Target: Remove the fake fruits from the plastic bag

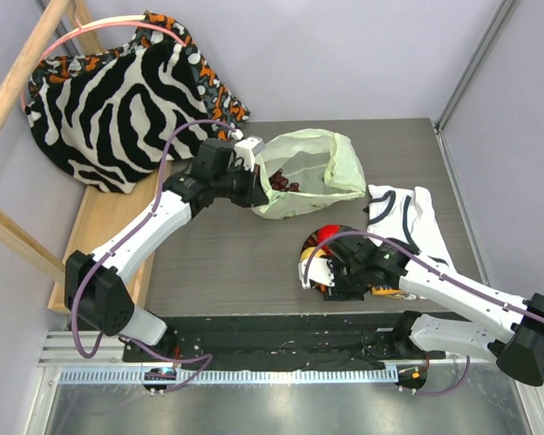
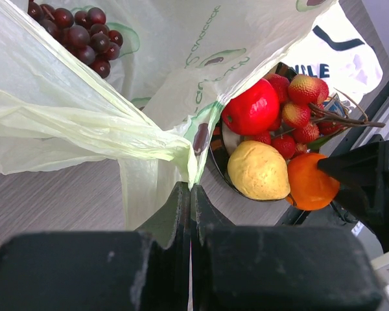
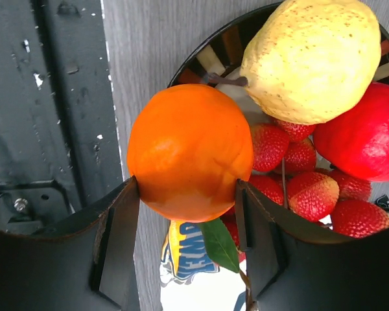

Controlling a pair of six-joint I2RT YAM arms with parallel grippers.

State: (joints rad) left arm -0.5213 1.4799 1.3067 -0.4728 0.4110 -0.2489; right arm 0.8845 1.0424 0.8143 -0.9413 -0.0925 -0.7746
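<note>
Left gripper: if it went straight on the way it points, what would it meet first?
Probably more of the plastic bag, whose fold the left gripper pinches; the grape bunch inside lies left of that line.

Pale-green plastic bag [image 1: 340, 163] lying open, purple grapes [image 2: 78, 35] inside, orange [image 3: 189, 152] in right gripper, lemon [image 3: 311, 58], apple [image 3: 366, 139], strawberries [image 3: 311, 194] on plate [image 3: 204, 61]

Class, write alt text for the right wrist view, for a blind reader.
The right gripper clasps an orange between its black fingers, over the rim of a plate. On the plate lie a yellow lemon-like fruit, red apple and strawberries.
</note>
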